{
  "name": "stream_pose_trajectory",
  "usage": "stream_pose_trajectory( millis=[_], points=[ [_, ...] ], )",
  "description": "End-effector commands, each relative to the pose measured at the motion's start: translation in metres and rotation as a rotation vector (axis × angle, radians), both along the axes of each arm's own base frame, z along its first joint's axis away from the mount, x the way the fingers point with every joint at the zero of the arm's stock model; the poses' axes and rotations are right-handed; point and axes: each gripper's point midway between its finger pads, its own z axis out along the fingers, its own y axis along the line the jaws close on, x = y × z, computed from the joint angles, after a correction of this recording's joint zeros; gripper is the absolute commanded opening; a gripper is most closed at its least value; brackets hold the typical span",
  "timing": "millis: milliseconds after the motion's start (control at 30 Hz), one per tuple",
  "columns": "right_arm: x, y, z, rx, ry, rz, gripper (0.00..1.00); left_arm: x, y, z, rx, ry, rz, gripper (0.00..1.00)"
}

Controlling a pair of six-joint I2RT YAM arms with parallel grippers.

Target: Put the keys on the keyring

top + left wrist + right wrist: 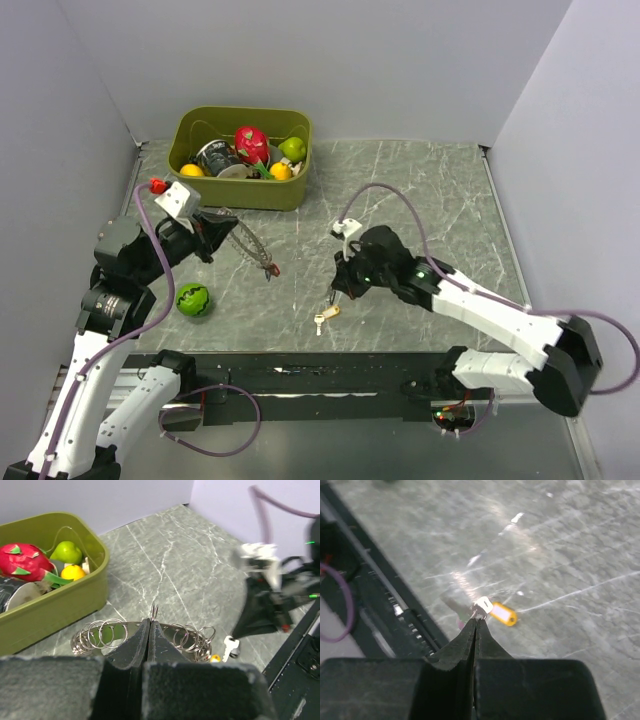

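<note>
Two grips: left tool pinches the keyring, right tool pinches the keys dangling below.

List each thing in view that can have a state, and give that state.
left claw, shut on the keyring
keyring, pinched in the left claw, apart from the keys
right claw, shut on the keys
keys, pinched in the right claw, not yet on the keyring
bin, open-topped, partly filled
green ball, lying loose, touched by neither claw
</note>
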Motion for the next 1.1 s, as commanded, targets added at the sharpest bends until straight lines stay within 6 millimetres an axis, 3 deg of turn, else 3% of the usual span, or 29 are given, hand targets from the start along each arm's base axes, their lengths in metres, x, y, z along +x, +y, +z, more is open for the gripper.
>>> stream_pose_trajectory(
  millis=[0,67,167,333,533,767,900,1067],
  points=[
    [0.022,-0.016,-0.040,-0.209,0.066,-0.119,0.00,-0.006,-0.005,0.022,-0.014,-0.094,-0.049,0.01],
    [0.030,-0.030,-0.066,-0.323,0.117,-0.222,0.00,-0.008,-0.005,0.023,-0.015,-0.097,-0.049,0.01],
    [0.042,-0.038,-0.088,-0.427,0.154,-0.331,0.00,-0.007,-0.004,0.022,-0.012,-0.097,-0.043,0.01],
    [0.045,-0.035,-0.117,-0.505,0.229,-0.364,0.00,-0.007,-0.004,0.018,-0.014,-0.091,-0.043,0.01],
    [0.049,-0.025,-0.119,-0.489,0.245,-0.361,0.00,-0.005,-0.004,0.013,-0.006,-0.083,-0.039,0.01],
    [0.048,-0.026,-0.110,-0.454,0.229,-0.373,0.34,-0.004,-0.005,0.012,-0.003,-0.085,-0.045,0.01],
    [0.048,-0.027,-0.107,-0.447,0.227,-0.377,0.41,-0.005,-0.005,0.013,-0.001,-0.087,-0.046,0.01],
    [0.043,-0.030,-0.106,-0.444,0.230,-0.370,0.41,-0.005,-0.005,0.011,0.000,-0.084,-0.049,0.01]
  ],
)
